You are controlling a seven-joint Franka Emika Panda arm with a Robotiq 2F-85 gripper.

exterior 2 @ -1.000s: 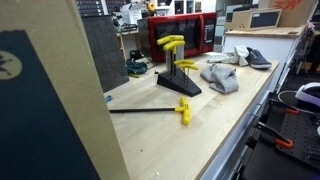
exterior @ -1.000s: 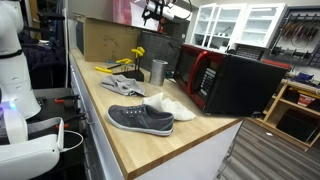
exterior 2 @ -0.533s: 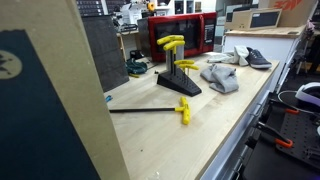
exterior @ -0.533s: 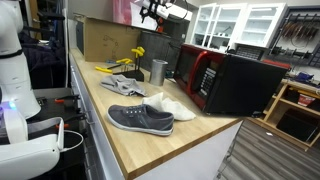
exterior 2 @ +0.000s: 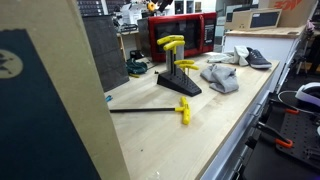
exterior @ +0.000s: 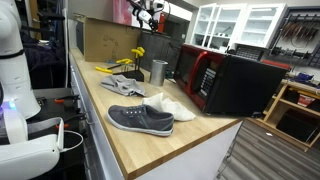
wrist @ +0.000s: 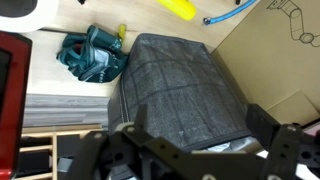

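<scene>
My gripper point(exterior: 148, 12) hangs high above the back of the wooden counter point(exterior: 135, 140), open and empty. In the wrist view its two dark fingers point(wrist: 196, 126) straddle the view of a dark grey fabric-sided box point(wrist: 180, 85) below; they touch nothing. The same box stands by the cardboard wall in an exterior view point(exterior 2: 105, 50). A teal bundle point(wrist: 93, 56) lies on the counter beside the box and shows in an exterior view point(exterior 2: 138, 67) too. A yellow handle point(wrist: 180, 8) lies past the box.
A red microwave point(exterior: 225, 80), a metal cup point(exterior: 158, 71), a grey shoe point(exterior: 140, 119) and a white cloth point(exterior: 172, 105) are on the counter. A black stand with yellow T-handle tools point(exterior 2: 178, 70) and a loose one point(exterior 2: 150, 110) lie nearer. Cardboard point(wrist: 290, 50) backs the box.
In the exterior view the gripper has shifted slightly to the left up high. Nothing on the counter has moved.
</scene>
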